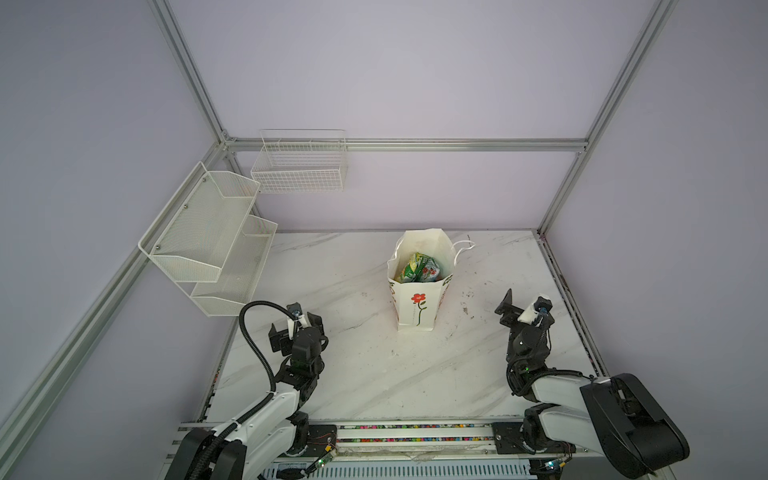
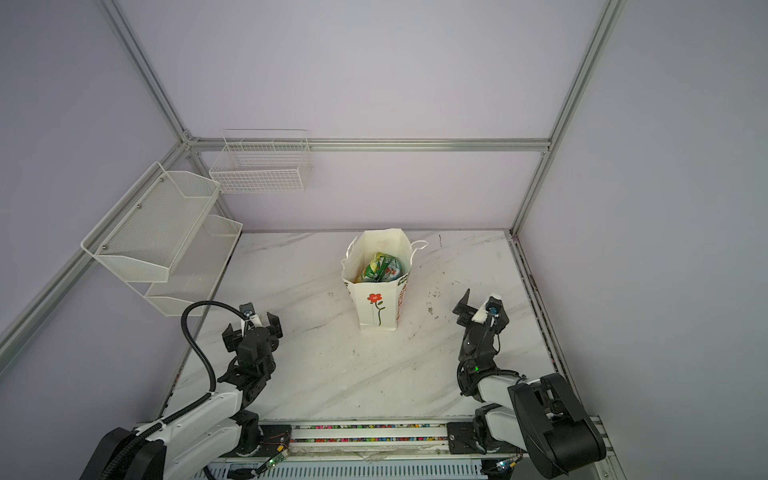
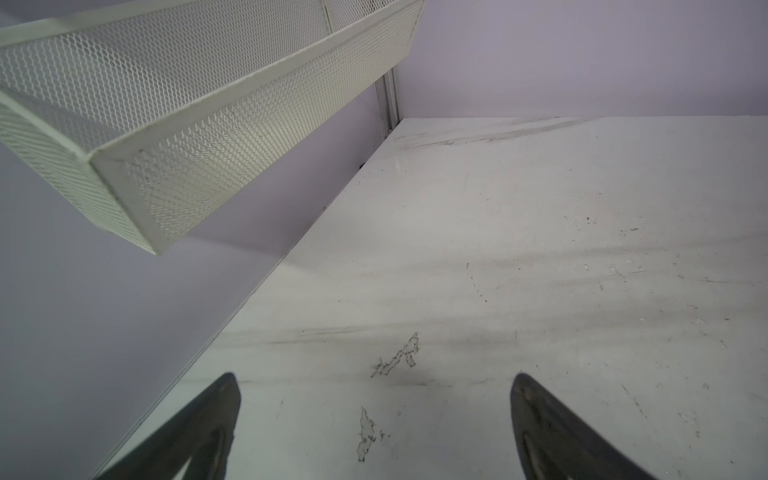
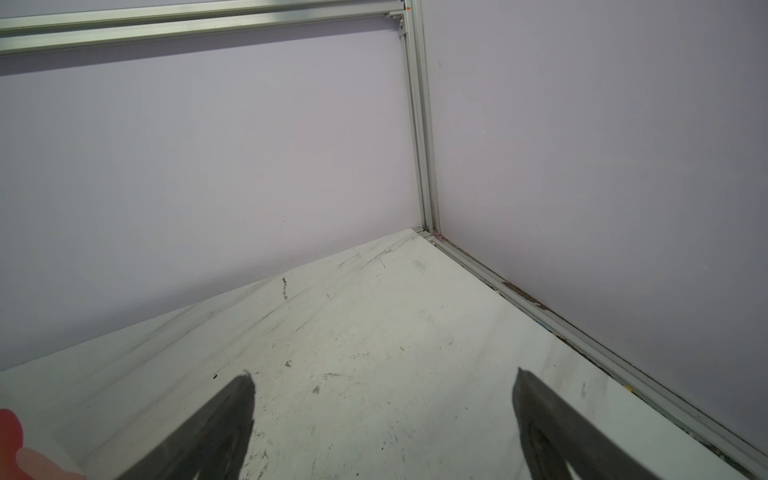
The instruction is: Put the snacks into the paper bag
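Two grippers stand empty as I watch remotely. In both top views the paper bag [image 1: 417, 305] stands upright on the marble table [image 1: 353, 374] with the snacks [image 1: 419, 269] inside. The glossy packets are likely light, crinkly and slippery, and best pinched by a sealed edge. The left gripper [image 1: 296, 330] and right gripper [image 1: 525, 311] flank the bag, well apart from it. Left wrist view: the left gripper [image 3: 374, 386] is spread wide over bare table and holds nothing. Right wrist view: the right gripper [image 4: 382, 378] is likewise spread and empty.

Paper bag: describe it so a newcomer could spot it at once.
On the white marble tabletop in both top views, toward the back wall, one thing stands upright: the paper bag. It is white with a red flower on its front and green snack packets inside its open top, unlike the white mesh shelves and wire basket fixed to the walls.
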